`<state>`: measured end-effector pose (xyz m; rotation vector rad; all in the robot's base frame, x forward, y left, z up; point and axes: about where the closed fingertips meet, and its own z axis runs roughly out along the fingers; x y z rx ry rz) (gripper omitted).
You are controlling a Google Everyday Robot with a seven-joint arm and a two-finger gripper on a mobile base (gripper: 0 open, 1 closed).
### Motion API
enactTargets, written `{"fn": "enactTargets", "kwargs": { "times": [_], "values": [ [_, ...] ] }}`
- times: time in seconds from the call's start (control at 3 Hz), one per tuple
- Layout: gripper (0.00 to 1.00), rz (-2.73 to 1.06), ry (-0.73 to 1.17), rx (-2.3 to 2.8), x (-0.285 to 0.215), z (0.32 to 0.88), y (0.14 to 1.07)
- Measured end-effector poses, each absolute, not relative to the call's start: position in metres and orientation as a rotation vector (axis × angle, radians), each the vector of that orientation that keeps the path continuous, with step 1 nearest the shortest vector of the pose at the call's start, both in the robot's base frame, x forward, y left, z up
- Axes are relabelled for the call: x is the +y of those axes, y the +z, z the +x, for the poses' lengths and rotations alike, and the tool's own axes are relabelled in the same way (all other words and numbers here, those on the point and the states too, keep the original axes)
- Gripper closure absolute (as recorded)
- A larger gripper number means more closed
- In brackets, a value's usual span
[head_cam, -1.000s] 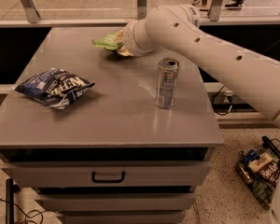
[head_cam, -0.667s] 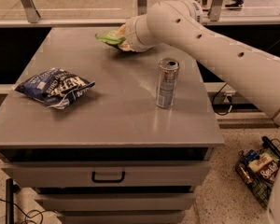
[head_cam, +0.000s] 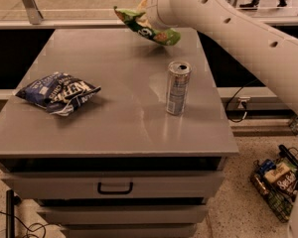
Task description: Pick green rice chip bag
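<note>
The green rice chip bag (head_cam: 144, 26) is a crinkly lime-green snack bag with white lettering. It hangs in the air above the far edge of the grey cabinet top (head_cam: 119, 118). My gripper (head_cam: 148, 14) is at the end of the white arm coming in from the upper right. It is shut on the bag's upper edge and holds it clear of the surface. The bag droops down and to the right below the gripper. The gripper body hides part of the bag.
A dark blue-and-white chip bag (head_cam: 59, 93) lies at the left of the top. A silver drink can (head_cam: 178, 87) stands upright right of centre. A drawer handle (head_cam: 115, 188) is below. A wire basket of snacks (head_cam: 280, 182) sits on the floor at right.
The gripper has risen from the far part of the table top with the green bag in it. The bag now hangs in the air. The can and blue bag have not moved.
</note>
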<state>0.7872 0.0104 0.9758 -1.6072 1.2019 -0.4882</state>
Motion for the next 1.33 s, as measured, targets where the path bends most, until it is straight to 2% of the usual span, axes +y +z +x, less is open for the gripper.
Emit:
{"fn": "enactTargets", "kwargs": {
  "times": [0.67, 1.33],
  "values": [
    [1.0, -1.474, -0.463, 1.171, -0.006, 0.785, 1.045],
    [1.0, -1.422, -0.257, 1.108, 0.0, 0.772, 1.092]
  ]
}}
